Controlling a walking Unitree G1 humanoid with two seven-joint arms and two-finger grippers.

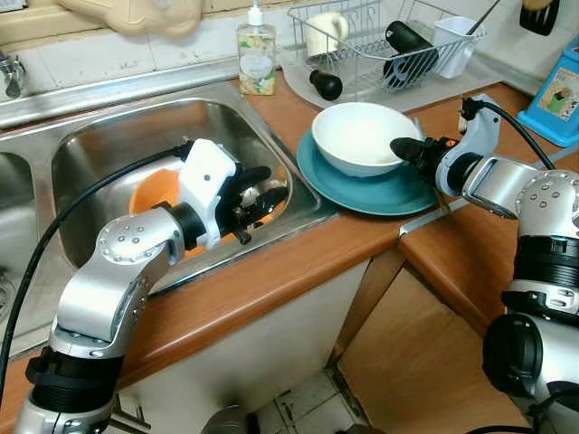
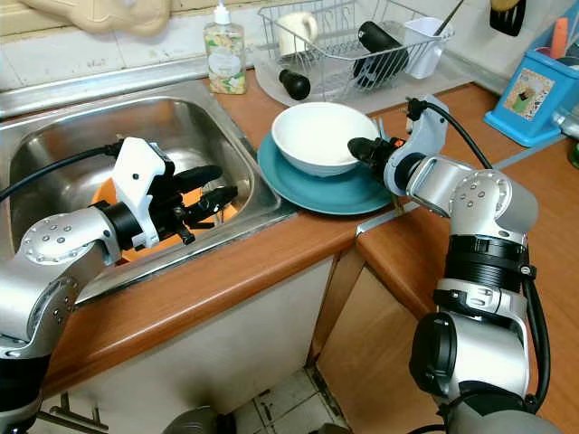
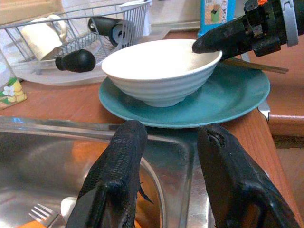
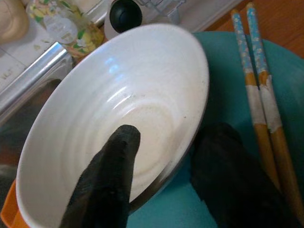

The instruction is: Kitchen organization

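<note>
Left eye view: a steel sink (image 1: 109,127) is seen at centre left, an orange dish (image 1: 156,192) lying in its basin; the left gripper (image 1: 258,201) is held over that basin near the right wall, fingers apart and empty; a white bowl (image 1: 362,136) is set on a teal plate (image 1: 362,192) on the wooden counter (image 1: 271,280) right of centre; the right gripper (image 1: 404,147) is placed at the bowl's right rim; a soap bottle (image 1: 257,56) and a wire rack (image 1: 380,41) are ranged along the top.

Right eye view: the same layout is recorded, with a blue box (image 2: 529,98) at the upper right edge.

Left wrist view: two black fingers (image 3: 116,175) are shown spread over the sink edge, nothing between them; a fork (image 3: 42,214) is glimpsed at the lower left; bowl and plate are seen beyond.

Right wrist view: one finger is set inside the bowl, the other outside, straddling the rim; whether the wall is actually pinched cannot be told; chopsticks (image 4: 260,102) are laid on the plate at the right.

Progress, as judged: early; the bowl is not yet lifted, and plate, chopsticks and sink items remain to be handled.
</note>
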